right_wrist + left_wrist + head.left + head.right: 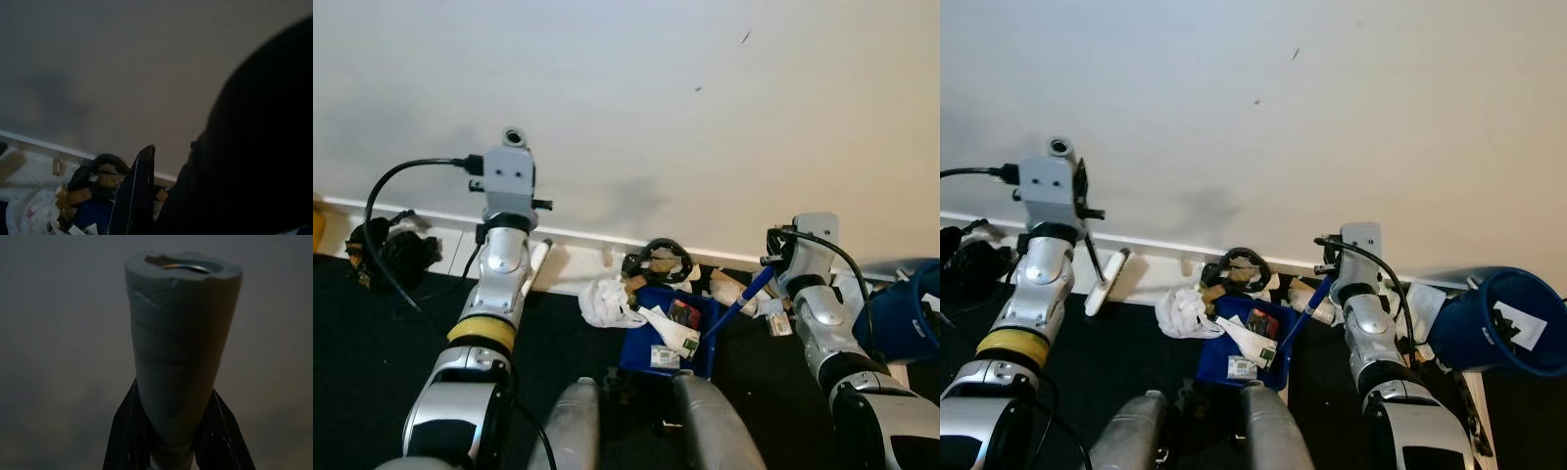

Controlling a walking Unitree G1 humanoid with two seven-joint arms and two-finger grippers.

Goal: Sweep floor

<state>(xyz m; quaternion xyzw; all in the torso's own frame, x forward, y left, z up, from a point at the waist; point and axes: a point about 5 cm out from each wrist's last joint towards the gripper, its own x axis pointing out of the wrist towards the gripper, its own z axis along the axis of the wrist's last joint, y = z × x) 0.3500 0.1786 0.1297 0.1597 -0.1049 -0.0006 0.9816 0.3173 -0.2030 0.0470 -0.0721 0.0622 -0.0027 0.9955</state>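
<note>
**Dustpan loaded at the skirting board, both arms working the tools**

The blue dustpan (671,338) is sitting on the dark floor (372,323) just in front of the white skirting board (578,257), between the two arms, and it is carrying crumpled white paper (607,302), wrappers and scraps. Its blue handle (739,304) is slanting up toward the right arm; the right gripper (134,196) is showing one black finger beside it, and I cannot tell whether it is gripping. The left gripper (171,431) is clamping its two fingers around a grey foam-covered broom handle (181,342), which is standing upright in front of the wall. A blue bin (1498,318) is lying tilted to the right, its mouth open.

The pan is looking light but loosely heaped, so tipping it is likely to spill paper; the stiff handle is probably the best place to take hold. The foam grip is appearing soft and unlikely to slip
</note>
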